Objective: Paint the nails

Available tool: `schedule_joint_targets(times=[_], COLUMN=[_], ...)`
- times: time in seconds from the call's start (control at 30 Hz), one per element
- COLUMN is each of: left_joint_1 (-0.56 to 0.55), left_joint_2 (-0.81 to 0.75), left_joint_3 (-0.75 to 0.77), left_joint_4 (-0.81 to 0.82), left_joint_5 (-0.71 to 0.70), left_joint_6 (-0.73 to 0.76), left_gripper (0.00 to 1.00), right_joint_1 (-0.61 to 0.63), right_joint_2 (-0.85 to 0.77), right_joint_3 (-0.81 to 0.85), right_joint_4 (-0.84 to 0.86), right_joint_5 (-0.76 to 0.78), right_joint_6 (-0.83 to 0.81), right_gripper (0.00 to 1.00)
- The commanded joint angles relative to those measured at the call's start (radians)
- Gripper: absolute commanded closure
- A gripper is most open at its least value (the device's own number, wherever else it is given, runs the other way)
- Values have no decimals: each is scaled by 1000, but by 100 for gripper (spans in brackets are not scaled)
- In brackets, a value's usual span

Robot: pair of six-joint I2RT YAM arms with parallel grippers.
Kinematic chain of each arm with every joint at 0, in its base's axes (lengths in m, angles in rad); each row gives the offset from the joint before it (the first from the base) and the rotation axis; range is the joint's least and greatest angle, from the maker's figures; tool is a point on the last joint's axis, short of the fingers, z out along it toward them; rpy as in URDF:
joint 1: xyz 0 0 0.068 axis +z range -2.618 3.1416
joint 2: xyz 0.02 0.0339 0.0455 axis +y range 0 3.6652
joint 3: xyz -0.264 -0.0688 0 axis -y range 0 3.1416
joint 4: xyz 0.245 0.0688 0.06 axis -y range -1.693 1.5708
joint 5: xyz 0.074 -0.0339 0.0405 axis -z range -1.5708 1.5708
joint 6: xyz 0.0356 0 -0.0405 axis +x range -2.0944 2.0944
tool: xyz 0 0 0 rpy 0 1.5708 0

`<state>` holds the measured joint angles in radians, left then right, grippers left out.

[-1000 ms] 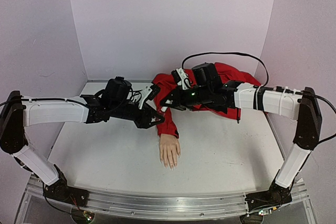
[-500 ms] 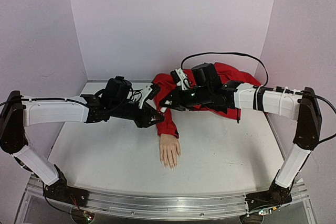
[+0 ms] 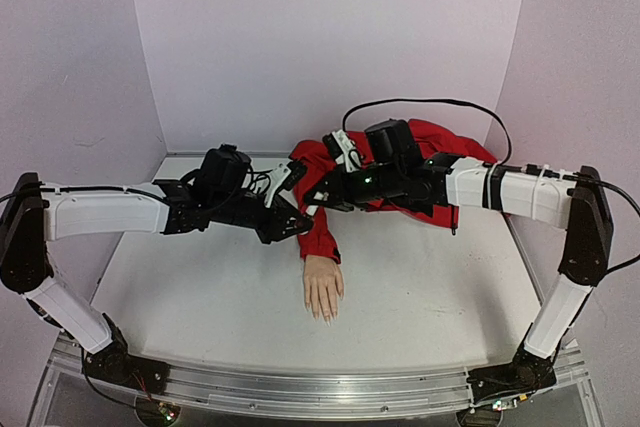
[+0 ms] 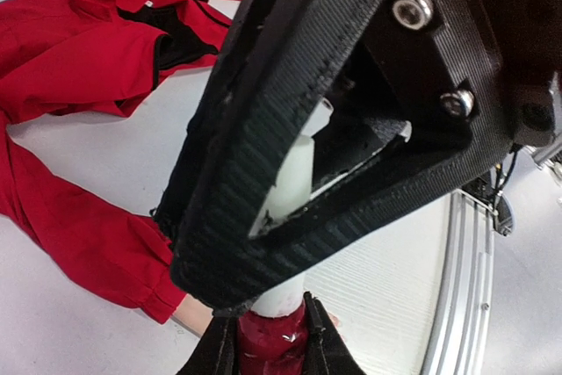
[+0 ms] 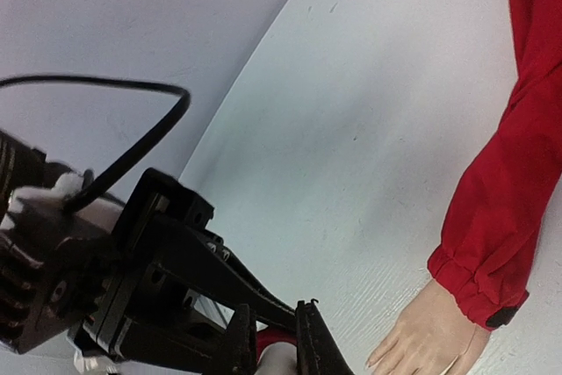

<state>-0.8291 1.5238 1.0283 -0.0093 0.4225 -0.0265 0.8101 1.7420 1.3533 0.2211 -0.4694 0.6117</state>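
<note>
A pale mannequin hand (image 3: 323,285) in a red sleeve (image 3: 320,235) lies palm down mid-table; its nails (image 3: 325,314) are too small to tell their colour. Above the sleeve's cuff the two grippers meet. My left gripper (image 3: 298,219) is shut on a small dark-red polish bottle (image 4: 272,344), seen between its fingers (image 4: 320,340) in the left wrist view. My right gripper (image 3: 318,203) is shut on the bottle's white cap (image 4: 294,169). The right wrist view shows the cap (image 5: 279,364) between the right gripper (image 5: 274,309) jaws, with the hand (image 5: 430,331) at lower right.
The rest of the red jacket (image 3: 435,147) lies bunched at the back right of the white table (image 3: 200,297). A black cable (image 3: 430,103) arcs over the right arm. Pink walls close in the back and both sides.
The left gripper has kept its grip on the polish bottle. Both arms have stayed almost where they were, and the mannequin hand has not moved.
</note>
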Motion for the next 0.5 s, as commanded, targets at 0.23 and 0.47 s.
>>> schedule_joint_targets(times=[0.23,0.47], left_joint_1=[41,50], left_joint_2=[-73,-136], left_joint_3=[89,40], left_joint_4=[98,99], left_joint_5=[770,547], left_joint_6=[-26,-60], left_gripper=[100,100], right_joint_1=[-18,-31], right_joint_2=[-17,-27], right_joint_3=[101,100], right_joint_4=[9,4], right_joint_5=[-733,-578], right_joint_6=[-468,-470], right_gripper=[100,82])
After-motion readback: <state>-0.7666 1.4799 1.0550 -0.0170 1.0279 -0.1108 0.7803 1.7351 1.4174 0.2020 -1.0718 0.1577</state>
